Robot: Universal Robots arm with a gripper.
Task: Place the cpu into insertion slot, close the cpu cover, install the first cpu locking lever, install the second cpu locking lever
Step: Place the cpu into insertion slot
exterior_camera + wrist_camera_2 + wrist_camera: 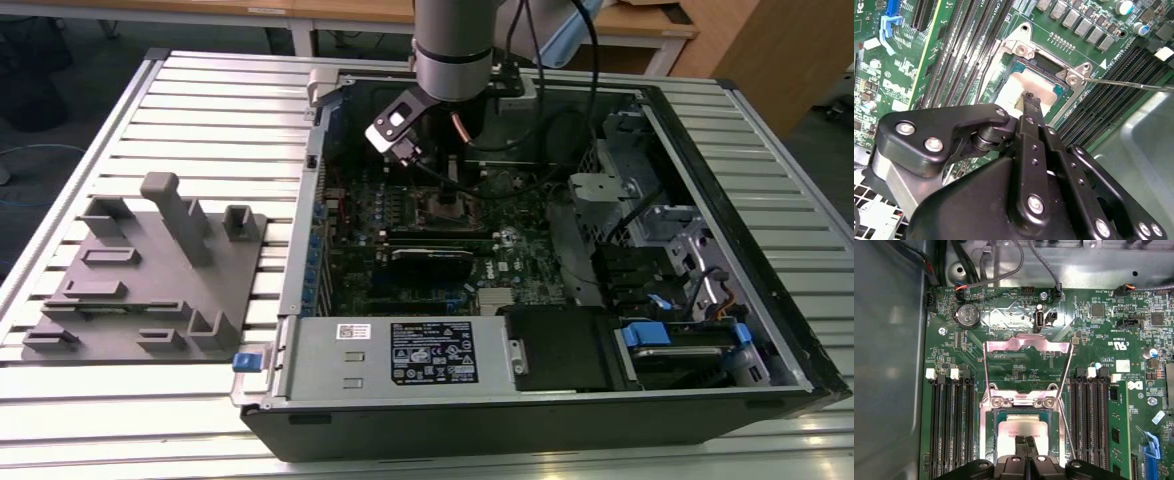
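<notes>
The cpu point(1021, 427), a flat silvery-tan square, lies in the insertion slot point(990, 432) on the green board; its pale top is also visible in the second wrist view point(1016, 87). My gripper point(1025, 441) is shut, its black fingertips point(1031, 98) pressed together right over the cpu's top, holding nothing. The cpu cover point(1026, 344) stands open from the hinge screws, and the board shows through its window. A thin wire lever point(1067, 432) runs along the socket's side and sticks out past it point(1124, 84). In the exterior view the gripper point(454, 190) reaches down into the case over the socket point(441, 212).
Long black memory slots point(951, 425) point(1094, 420) flank the socket closely. A coin battery point(966, 316) and cables lie beyond the cover. The case walls, a labelled power supply point(400, 355) and drive bays point(667, 250) ring the board. A grey fixture block point(147, 270) sits at the exterior view's left.
</notes>
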